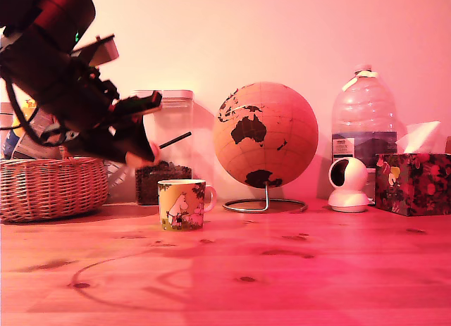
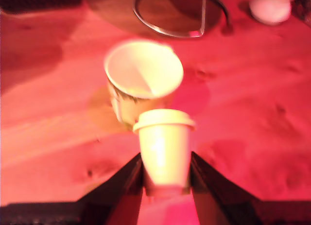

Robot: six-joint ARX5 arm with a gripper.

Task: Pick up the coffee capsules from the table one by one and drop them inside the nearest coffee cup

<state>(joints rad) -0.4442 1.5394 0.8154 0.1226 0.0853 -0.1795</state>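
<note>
A pale cream coffee capsule (image 2: pixel 164 147) with a wider rim sits clamped between my two dark fingers (image 2: pixel 127 183) in the wrist view. My gripper (image 1: pixel 139 155) hangs in the air at the exterior view's left, above and slightly left of the coffee cup (image 1: pixel 182 204). The cup is a short mug with a yellowish cartoon print and a handle, standing on the wooden table (image 1: pixel 296 270). From the wrist, the coffee cup (image 2: pixel 143 74) shows its open pale mouth just beyond the capsule. Nothing is visible inside it. In the exterior view the capsule shows as a light blob at the tips of my fingers.
A wicker basket (image 1: pixel 51 189) stands at the exterior view's left. Behind the mug is a clear canister of dark beans (image 1: pixel 165 146), then a globe on a wire stand (image 1: pixel 265 139). A water bottle (image 1: pixel 363 122), small white camera (image 1: pixel 349 184) and tissue box (image 1: pixel 414 182) stand right.
</note>
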